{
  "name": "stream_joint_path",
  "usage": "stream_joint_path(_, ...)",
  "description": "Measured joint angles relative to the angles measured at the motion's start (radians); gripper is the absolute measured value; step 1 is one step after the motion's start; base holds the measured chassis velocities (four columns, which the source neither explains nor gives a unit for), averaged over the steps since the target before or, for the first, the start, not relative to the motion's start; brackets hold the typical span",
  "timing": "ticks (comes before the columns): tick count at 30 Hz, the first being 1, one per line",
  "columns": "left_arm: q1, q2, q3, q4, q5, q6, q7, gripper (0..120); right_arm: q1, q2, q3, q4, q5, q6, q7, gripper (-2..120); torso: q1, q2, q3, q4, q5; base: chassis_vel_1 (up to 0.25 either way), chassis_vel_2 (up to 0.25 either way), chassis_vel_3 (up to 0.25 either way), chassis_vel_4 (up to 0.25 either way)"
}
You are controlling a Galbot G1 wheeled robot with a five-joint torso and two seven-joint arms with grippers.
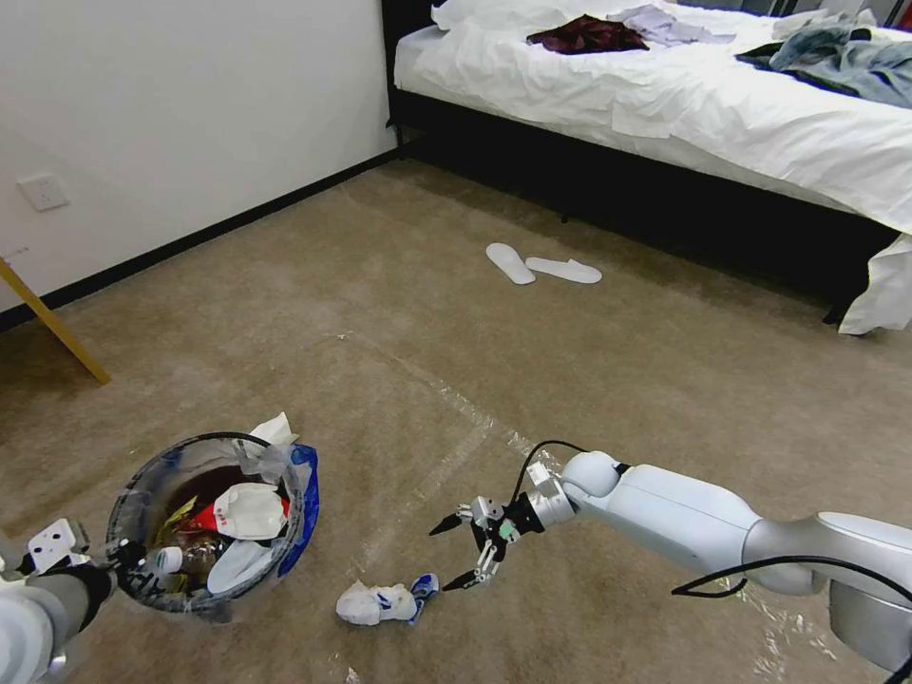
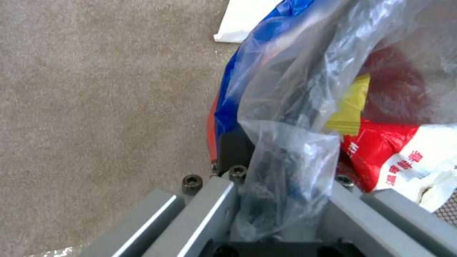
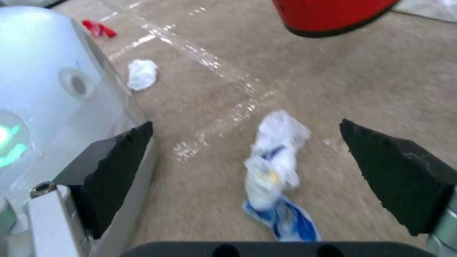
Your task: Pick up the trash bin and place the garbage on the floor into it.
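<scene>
The left gripper (image 1: 128, 556) held the trash bin (image 1: 204, 518) by its near-left rim, fingers clamped over the edge and the clear liner bunched between them. The bin hung at the robot's near left, already carrying a red-and-white wrapper (image 1: 245, 511), a yellow scrap and some tissue.

The right gripper (image 1: 454, 551) hovered low over the carpet with its fingers spread wide, aimed at the crumpled white-and-blue wrapper (image 1: 380, 602) lying just to the bin's right. In the right wrist view that wrapper (image 3: 278, 171) sat between the two dark pads (image 3: 395, 171) but nearer the far one, its blue tail trailing toward the camera.

To do this well, the gripper should probably centre over the thick white bunch rather than the thin blue tail, then descend until the pads brush the carpet before closing — soft litter likely slips from a shallow pinch. More litter remained: a white tissue (image 3: 142, 74) and a red scrap (image 3: 99, 28) farther off.
</scene>
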Motion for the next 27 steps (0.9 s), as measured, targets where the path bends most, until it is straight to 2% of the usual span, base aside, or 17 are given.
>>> stream_joint_path(9, 0.008, -0.004, -0.008, -0.007, 0.001, 0.000, -0.002, 0, -0.009, 0.018, -0.012, 0.034, 0.000, 0.002, 0.009, 100, 0.000, 0.000, 0.000, -0.0001, -0.0001, 0.000, 0.000, 0.000, 0.000)
stream_joint_path(27, 0.015, -0.019, -0.005, -0.018, 0.009, 0.000, -0.003, 0, -0.022, 0.101, -0.018, -0.012, -0.047, 0.021, 0.051, 100, 0.000, 0.000, 0.000, 0.0000, -0.0001, 0.000, 0.000, 0.000, 0.000)
